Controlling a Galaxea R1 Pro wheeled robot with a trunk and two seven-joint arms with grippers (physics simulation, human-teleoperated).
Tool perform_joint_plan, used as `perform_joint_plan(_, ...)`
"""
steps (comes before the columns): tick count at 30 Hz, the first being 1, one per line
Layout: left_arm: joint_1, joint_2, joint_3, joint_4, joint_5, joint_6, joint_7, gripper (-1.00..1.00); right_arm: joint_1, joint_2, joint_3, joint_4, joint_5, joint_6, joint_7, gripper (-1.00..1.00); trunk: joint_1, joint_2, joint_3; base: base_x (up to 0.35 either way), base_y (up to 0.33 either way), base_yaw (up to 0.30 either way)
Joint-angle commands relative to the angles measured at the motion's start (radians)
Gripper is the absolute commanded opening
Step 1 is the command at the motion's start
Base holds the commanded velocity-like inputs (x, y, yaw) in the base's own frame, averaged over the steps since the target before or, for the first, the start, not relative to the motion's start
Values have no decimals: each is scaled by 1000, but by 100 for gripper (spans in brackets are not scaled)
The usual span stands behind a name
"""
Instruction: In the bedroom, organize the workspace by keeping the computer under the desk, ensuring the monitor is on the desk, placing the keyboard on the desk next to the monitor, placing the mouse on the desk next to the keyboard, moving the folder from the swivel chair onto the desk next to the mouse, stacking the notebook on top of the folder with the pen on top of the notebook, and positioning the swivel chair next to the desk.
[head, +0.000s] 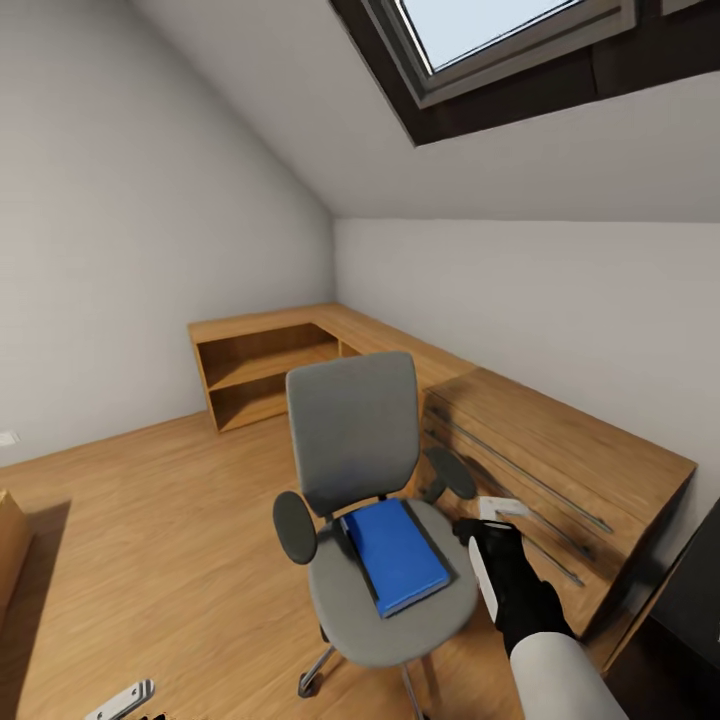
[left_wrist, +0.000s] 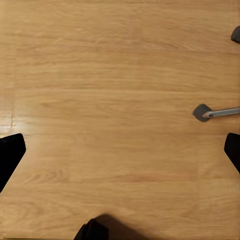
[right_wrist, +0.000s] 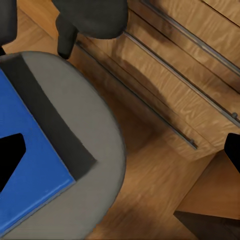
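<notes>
Folder (head: 396, 556) lies flat on chair (head: 352, 440); your right claw (right_wrist: 120, 150), jaws apart beside it, could roll the chair away.

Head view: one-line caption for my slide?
Right gripper hovers beside the blue folder lying on the swivel chair seat.

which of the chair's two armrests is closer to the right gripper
The armrest on the wood drawer cabinet side of the swivel chair, just above the right gripper. The other armrest sits across the blue folder, toward open floor.
</notes>
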Motion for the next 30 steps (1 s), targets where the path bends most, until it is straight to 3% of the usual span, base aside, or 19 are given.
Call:
perform_joint_plan(1,0,0,-1,-2,11,4,7,100,-1,1,-3,-1,9,6,3,100,0,-1,-1,0,0,241)
perform_joint_plan(10,0,0,-1,-2,10,4,7,100,0,0,-3,2,9,4,3,100,0,-1,-1,0,0,268)
perform_joint_plan(14,0,0,-2,-2,10,4,7,100,3,0,-3,4,9,-42,2,100,0,-1,0,0,0,276)
perform_joint_plan(23,0,0,-37,-3,10,4,6,100,5,0,-4,6,9,-68,2,100,0,-1,3,0,0,273)
perform_joint_plan(30,0,-11,-40,-4,10,4,6,100,7,-1,-4,10,11,-70,4,100,0,-1,3,0,0,78)
